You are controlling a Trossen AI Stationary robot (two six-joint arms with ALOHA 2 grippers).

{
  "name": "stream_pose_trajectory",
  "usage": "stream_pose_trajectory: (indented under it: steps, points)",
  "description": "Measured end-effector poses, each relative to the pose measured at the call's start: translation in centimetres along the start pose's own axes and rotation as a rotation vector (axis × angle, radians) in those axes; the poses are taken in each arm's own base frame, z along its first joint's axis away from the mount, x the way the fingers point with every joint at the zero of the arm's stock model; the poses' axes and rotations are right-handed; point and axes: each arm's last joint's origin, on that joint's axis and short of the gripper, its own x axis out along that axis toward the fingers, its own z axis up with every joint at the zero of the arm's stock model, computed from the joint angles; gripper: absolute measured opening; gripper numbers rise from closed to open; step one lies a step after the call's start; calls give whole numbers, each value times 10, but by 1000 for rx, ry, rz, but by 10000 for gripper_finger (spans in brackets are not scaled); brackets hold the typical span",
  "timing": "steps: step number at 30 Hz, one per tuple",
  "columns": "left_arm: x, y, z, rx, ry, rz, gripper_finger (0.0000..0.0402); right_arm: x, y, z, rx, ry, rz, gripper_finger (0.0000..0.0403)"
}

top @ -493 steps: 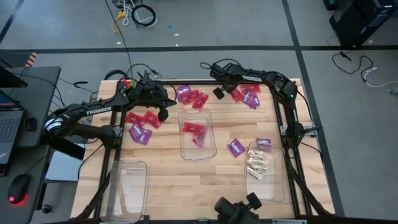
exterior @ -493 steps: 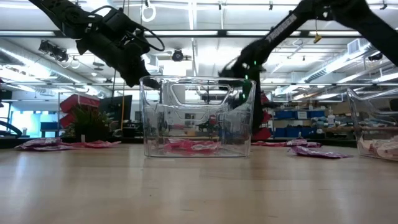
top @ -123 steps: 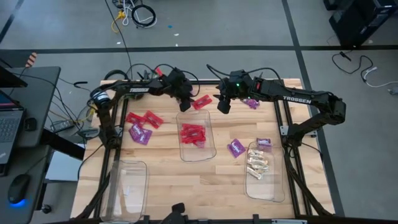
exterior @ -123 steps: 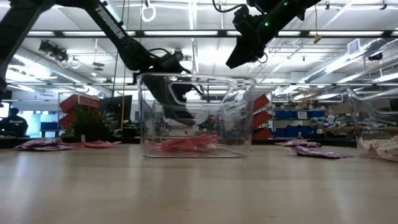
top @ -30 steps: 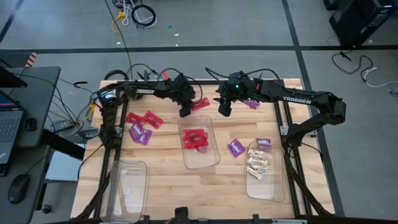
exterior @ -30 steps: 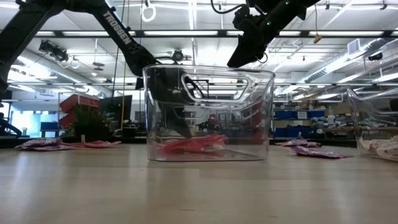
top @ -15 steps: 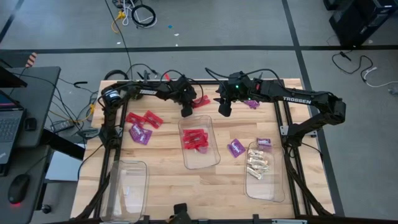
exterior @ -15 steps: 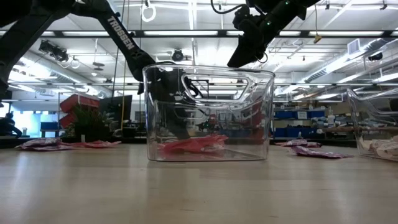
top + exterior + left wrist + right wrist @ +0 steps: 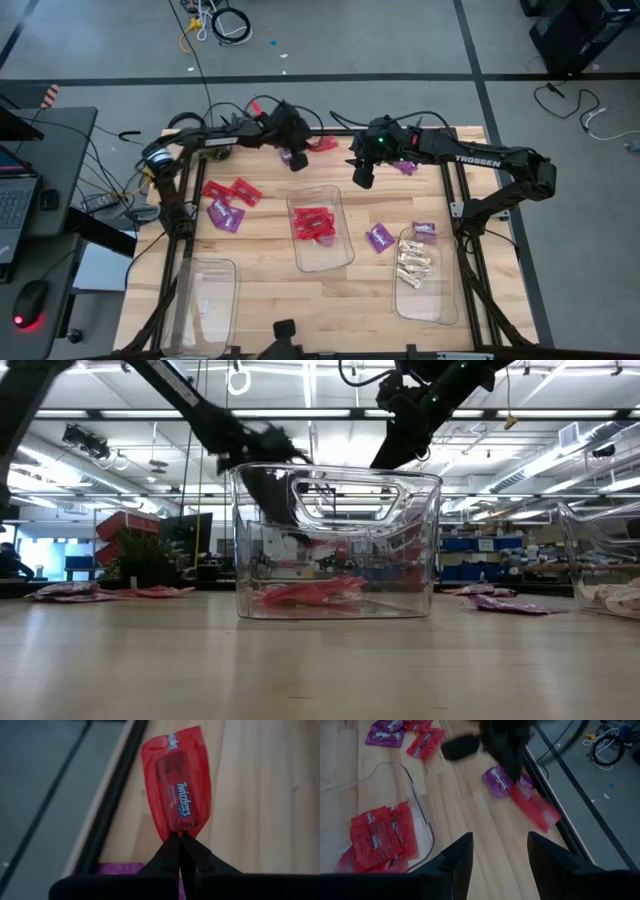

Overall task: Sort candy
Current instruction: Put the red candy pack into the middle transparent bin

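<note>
Here my left gripper (image 9: 180,840) is pinched tight on one red packet (image 9: 178,782), which hangs just past my fingertips beside the table's far edge (image 9: 112,805). A purple packet (image 9: 498,780) lies under it. My right gripper (image 9: 499,851) hovers spread and unladen above bare wood near the middle bin (image 9: 322,228), which holds several red packets.

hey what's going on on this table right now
Two robot arms are sorting wrapped candy into clear bins. The left gripper is shut on a red packet near the table's far edge, with a purple packet lying just beside it. The right gripper hangs open and empty nearby. The middle bin holds only red packets, the right bin holds cream pieces, and the left bin looks empty. More red and purple candy lies loose on the table.
</note>
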Motion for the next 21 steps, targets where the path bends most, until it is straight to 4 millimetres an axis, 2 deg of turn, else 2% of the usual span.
stream_pose_trajectory:
  steps: [4,7,10,13,21]
  points:
    - [-49,-9,20,3,-66,-4,1,-4,0,0,4,-1,-3,173]
    - [-77,-31,25,6,-89,-89,1,-7,0,-1,3,3,-3,173]
    - [-94,-58,21,4,-98,-206,1,-9,-3,-2,8,13,-19,173]
    - [-97,-85,13,2,-88,-297,0,-8,-8,-4,18,35,-34,173]
    - [-74,-147,-16,15,-7,-465,0,-6,-14,-6,36,46,-50,173]
